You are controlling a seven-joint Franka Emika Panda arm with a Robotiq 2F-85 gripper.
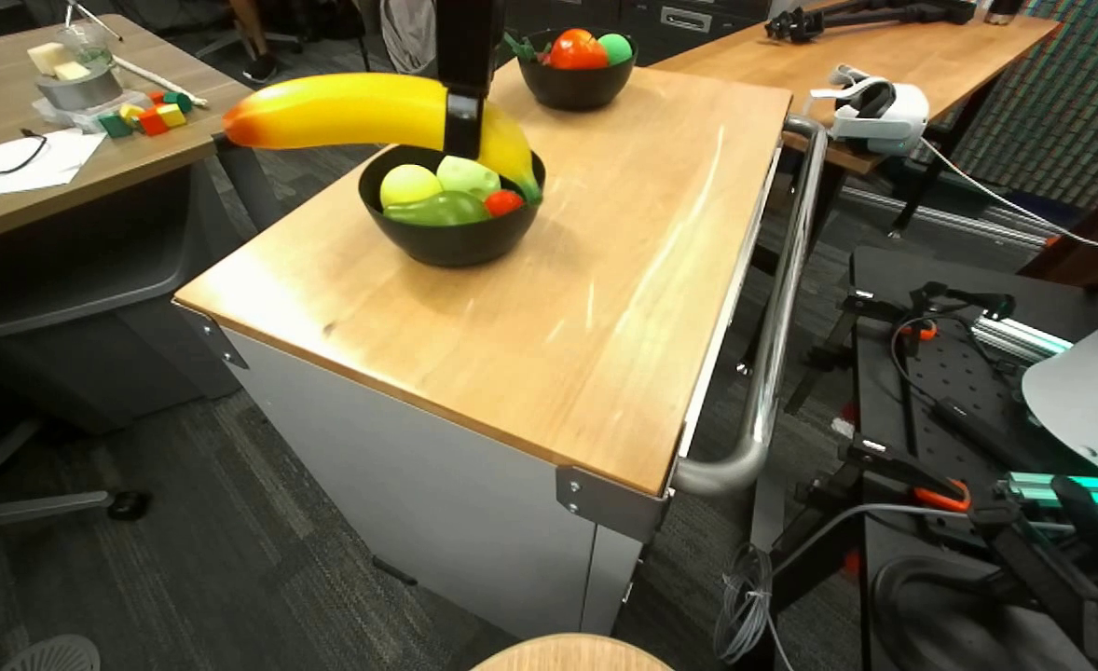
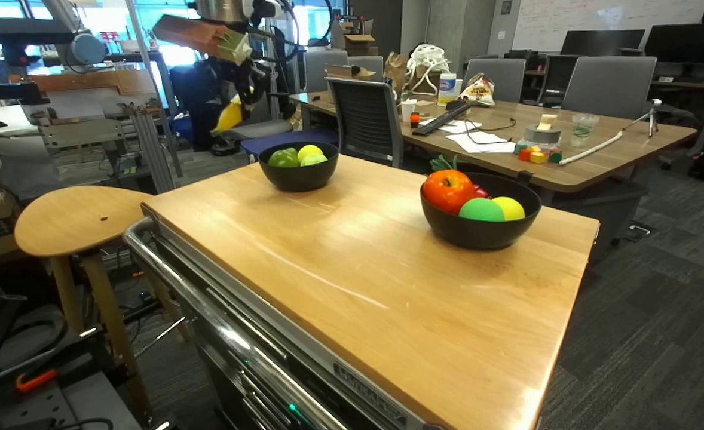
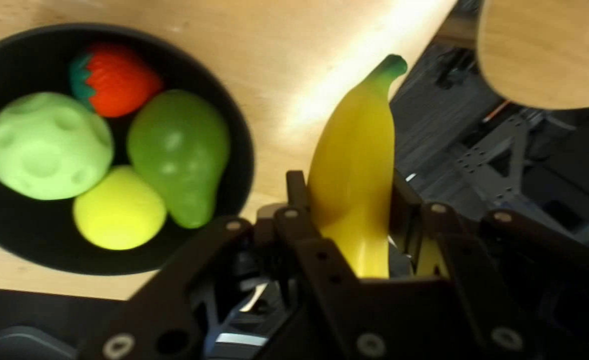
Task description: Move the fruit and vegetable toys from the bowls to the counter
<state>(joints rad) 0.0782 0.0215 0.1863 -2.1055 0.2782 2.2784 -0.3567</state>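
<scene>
On the counter [image 3: 269,45], a black bowl [image 3: 241,160] holds four toys [image 3: 179,145]; to its right, the tool [image 3: 350,189] grips a banana [image 3: 354,155].

in an exterior view you look steeply down onto the tabletop [image 1: 512,345] from its near corner. in an exterior view you face across it more flatly, bowls [image 2: 480,234] near right and far left. both share tabletop and bowls. your wrist view, close in, looks down past the end effector [image 3: 349,195], one bowl at left.
</scene>
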